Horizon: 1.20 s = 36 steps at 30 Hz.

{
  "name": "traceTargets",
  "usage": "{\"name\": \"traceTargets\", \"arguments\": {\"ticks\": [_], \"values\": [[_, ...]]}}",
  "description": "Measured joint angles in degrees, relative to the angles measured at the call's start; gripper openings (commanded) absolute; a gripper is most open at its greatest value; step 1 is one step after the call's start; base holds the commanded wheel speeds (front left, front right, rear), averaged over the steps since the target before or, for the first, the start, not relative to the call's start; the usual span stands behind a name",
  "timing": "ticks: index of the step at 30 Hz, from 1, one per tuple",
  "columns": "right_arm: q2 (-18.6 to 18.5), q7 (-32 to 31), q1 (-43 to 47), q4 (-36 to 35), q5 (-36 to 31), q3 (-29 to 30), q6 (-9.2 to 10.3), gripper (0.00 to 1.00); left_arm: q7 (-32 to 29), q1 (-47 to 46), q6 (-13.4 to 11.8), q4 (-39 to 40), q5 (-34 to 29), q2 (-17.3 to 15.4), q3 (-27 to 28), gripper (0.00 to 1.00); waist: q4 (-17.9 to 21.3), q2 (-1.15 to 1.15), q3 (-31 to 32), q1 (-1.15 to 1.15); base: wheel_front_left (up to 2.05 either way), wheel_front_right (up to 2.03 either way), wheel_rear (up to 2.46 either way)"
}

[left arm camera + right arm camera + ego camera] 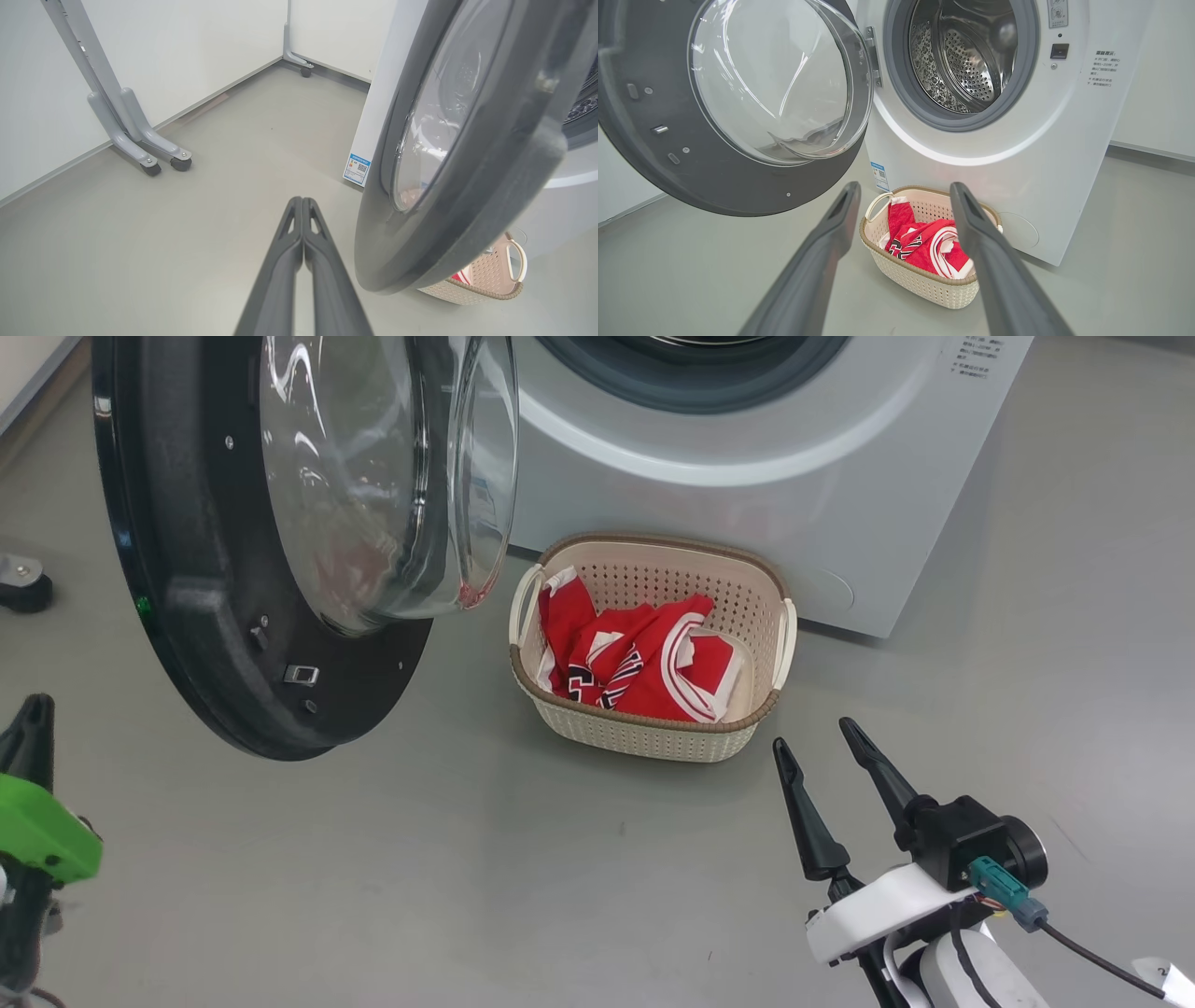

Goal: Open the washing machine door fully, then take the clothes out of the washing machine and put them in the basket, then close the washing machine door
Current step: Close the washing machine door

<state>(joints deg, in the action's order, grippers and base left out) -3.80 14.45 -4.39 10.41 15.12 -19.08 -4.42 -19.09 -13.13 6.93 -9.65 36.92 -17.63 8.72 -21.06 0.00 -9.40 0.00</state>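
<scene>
The white washing machine (747,504) stands at the back, and its steel drum (966,60) shows bare metal through the opening. The washing machine door (187,616) hangs swung wide to the left. The cream basket (653,737) sits on the floor before the machine with the red clothes (644,663) inside. My right gripper (812,735) is open and holds nothing, low on the right, its fingers pointing at the basket (920,284). My left gripper (301,201) is shut on nothing, left of and below the door (467,210).
Grey floor spreads all around the basket. A grey stand on casters (149,154) stands by the left wall, and another caster foot (299,63) sits in the far corner. A dark caster (23,583) lies at the left edge. A blue sticker (357,169) marks the machine's lower corner.
</scene>
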Motion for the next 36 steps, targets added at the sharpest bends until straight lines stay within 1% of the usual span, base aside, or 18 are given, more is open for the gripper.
{"name": "traceTargets", "arguments": {"ticks": [6,10,11,14,15,16,20,26,36], "values": [[0.13,0.00,0.63,0.00,0.16,-0.08,-0.03,1.00,9.99,5.88,0.04,0.16,-4.03,-0.18,-2.93,0.00,-0.56,0.00,1.03,0.00,0.00,0.00,0.00],[0.20,0.00,1.29,0.00,0.43,-0.32,-0.05,1.00,16.94,8.04,0.22,-0.03,-7.06,-0.14,-3.22,0.00,-0.81,0.00,1.43,0.00,0.00,0.00,0.00],[0.21,0.00,1.33,0.00,0.43,-0.38,-0.15,1.00,20.19,8.70,0.26,-0.15,-8.21,0.22,-3.25,0.00,-0.86,0.00,1.53,0.00,0.00,0.00,0.00],[0.21,0.00,1.34,0.00,0.47,-0.47,-0.16,1.00,22.96,8.93,0.26,-0.27,-10.09,0.47,-3.83,0.00,-0.90,0.00,1.64,0.00,0.00,0.00,0.00],[0.22,0.00,1.35,0.00,0.48,-0.53,-0.20,1.00,24.10,9.06,0.26,-0.35,-11.36,0.44,-4.35,0.46,-0.91,0.00,1.68,0.00,0.00,0.00,0.00],[0.22,0.00,1.35,0.00,0.49,-0.59,-0.21,1.00,25.25,9.18,0.26,-0.79,-12.36,0.41,-4.81,1.00,-0.92,0.00,1.71,0.00,0.00,0.00,0.00],[0.25,0.00,1.36,-0.01,0.49,-0.82,-0.22,1.00,27.82,11.16,0.44,-3.01,-15.23,0.25,-6.58,1.00,-0.89,0.00,1.79,0.00,0.00,0.00,0.00],[0.27,0.00,1.36,-0.10,0.51,-0.79,-0.22,1.00,31.30,11.54,0.44,-4.95,-15.94,0.48,-6.93,1.00,-0.70,0.00,1.65,0.00,0.00,0.00,0.00],[0.30,0.00,1.37,-0.24,0.51,-0.71,-0.22,1.00,32.79,11.48,0.12,-6.54,-17.96,1.41,-7.06,1.00,-0.43,0.00,1.09,0.00,0.00,0.00,0.00]]}}
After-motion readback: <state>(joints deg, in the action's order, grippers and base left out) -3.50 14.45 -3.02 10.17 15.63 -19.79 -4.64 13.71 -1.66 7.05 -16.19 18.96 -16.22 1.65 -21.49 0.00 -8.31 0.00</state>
